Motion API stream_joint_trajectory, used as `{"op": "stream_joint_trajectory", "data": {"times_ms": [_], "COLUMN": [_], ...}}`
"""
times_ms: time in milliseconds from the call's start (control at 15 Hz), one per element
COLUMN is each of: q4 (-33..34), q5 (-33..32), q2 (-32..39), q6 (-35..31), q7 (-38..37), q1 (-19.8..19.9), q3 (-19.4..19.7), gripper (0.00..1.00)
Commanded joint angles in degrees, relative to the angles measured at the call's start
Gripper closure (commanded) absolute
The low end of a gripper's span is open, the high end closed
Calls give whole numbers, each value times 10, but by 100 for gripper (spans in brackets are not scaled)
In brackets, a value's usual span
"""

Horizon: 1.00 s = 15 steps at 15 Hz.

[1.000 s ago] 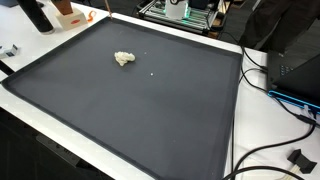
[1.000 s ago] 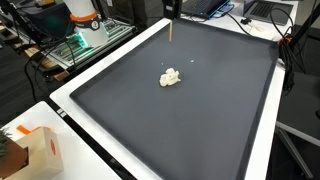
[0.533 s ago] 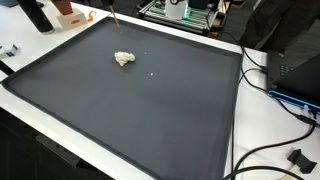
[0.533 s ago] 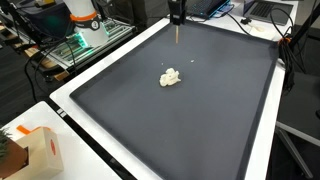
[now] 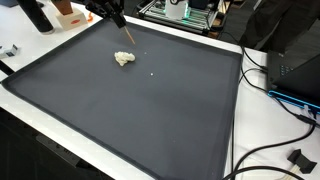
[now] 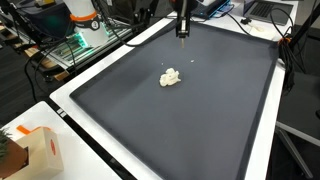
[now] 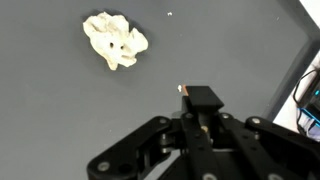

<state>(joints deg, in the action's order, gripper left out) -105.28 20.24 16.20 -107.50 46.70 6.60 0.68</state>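
In an exterior view a small cardboard box (image 6: 38, 150) stands at the near left on the white table (image 6: 75, 115), shut, so what it holds cannot be seen. To its right lies the wide, dark, shallow tray (image 6: 190, 135), which holds only a crumpled wad (image 6: 171, 77) and two tiny white specks (image 6: 190, 63). The wad is pale cream, lumpy and creased, and lies on the tray floor toward the far edge. The gripper (image 6: 183, 16) hangs apart from it, further back and right, its claw pressed together on a thin stick (image 5: 128, 34) that points down at the tray. Cables (image 5: 262, 152) and electronics crowd the room around the table.
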Motion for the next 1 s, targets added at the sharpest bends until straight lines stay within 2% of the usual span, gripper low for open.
{"op": "stream_joint_trajectory", "data": {"times_ms": [0, 533, 933], "q4": [8, 21, 39], "q5": [50, 105, 137], "q2": [34, 95, 134], "q6": [21, 58, 98], "q7": [71, 161, 171], "q1": [25, 46, 59], "q3": [-14, -26, -31], "gripper": [97, 97, 97]}}
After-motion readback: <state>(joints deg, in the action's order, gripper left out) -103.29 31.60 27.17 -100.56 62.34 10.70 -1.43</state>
